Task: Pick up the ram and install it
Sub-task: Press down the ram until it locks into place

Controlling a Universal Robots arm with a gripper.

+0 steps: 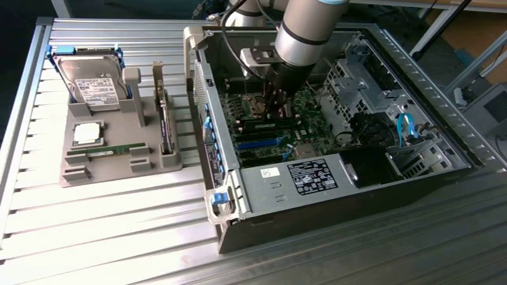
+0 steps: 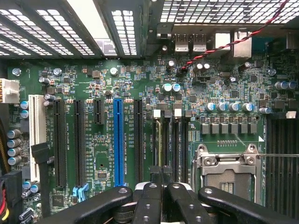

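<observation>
A slim green ram stick [image 1: 105, 150] lies in a groove of the grey holder tray [image 1: 95, 178] at the exterior view's left. My gripper [image 1: 276, 113] reaches down into the open computer case [image 1: 333, 178], just above the motherboard [image 2: 93, 84]. Right under its tips, a second dark green stick [image 1: 265, 125] stands on edge among the memory slots [image 2: 172, 140]. In the wrist view my black fingers [image 2: 154, 179] are pressed together over those slots. I cannot tell whether they touch the stick.
The tray also carries a hard drive [image 1: 94, 83], a square silver processor [image 1: 87, 133] and a dark card on edge [image 1: 165, 124]. Inside the case are the empty processor socket [image 2: 229, 170], a blue slot [image 2: 119, 140], drive cages [image 1: 357, 89] and the power supply [image 1: 317, 176].
</observation>
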